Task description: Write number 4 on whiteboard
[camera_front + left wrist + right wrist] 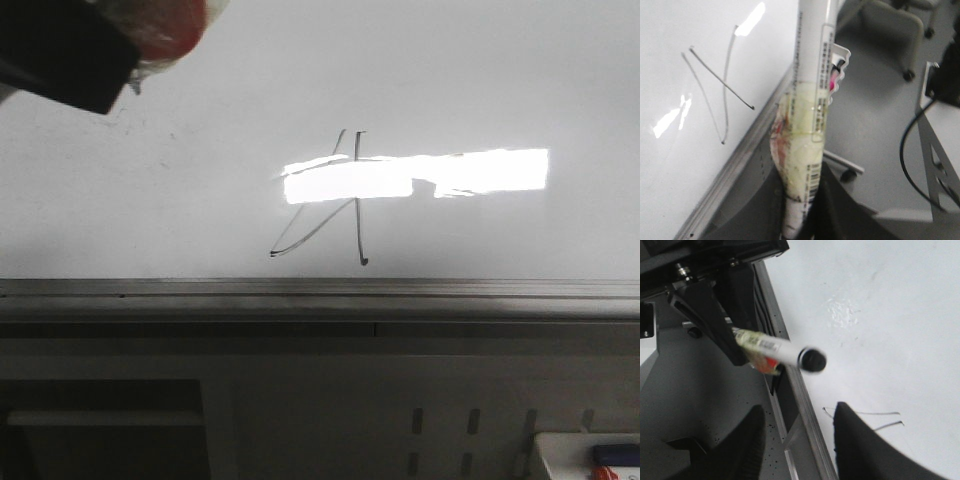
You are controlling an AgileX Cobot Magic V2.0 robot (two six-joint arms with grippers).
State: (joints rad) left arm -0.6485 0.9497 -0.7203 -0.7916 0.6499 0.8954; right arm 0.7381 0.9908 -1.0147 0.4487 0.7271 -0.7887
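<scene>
The whiteboard (450, 80) fills the front view, with a bright reflection across its middle and a grey edge rail (320, 290) below. The number 4 (360, 235) is drawn in thin dark strokes at the centre; it also shows in the left wrist view (726, 86) and partly in the right wrist view (875, 413). My left gripper (70, 55) is at the upper left, off the board surface, shut on a tape-wrapped white marker (812, 75). The marker's tip is out of view. My right gripper (800, 412) is open and empty over the rail (800, 400).
A white tray (580, 455) with small blue and red items sits at the lower right under the board. A perforated grey panel (440, 420) lies below the rail. A chair (890, 25) and a black cable (907, 160) are on the floor beside the board.
</scene>
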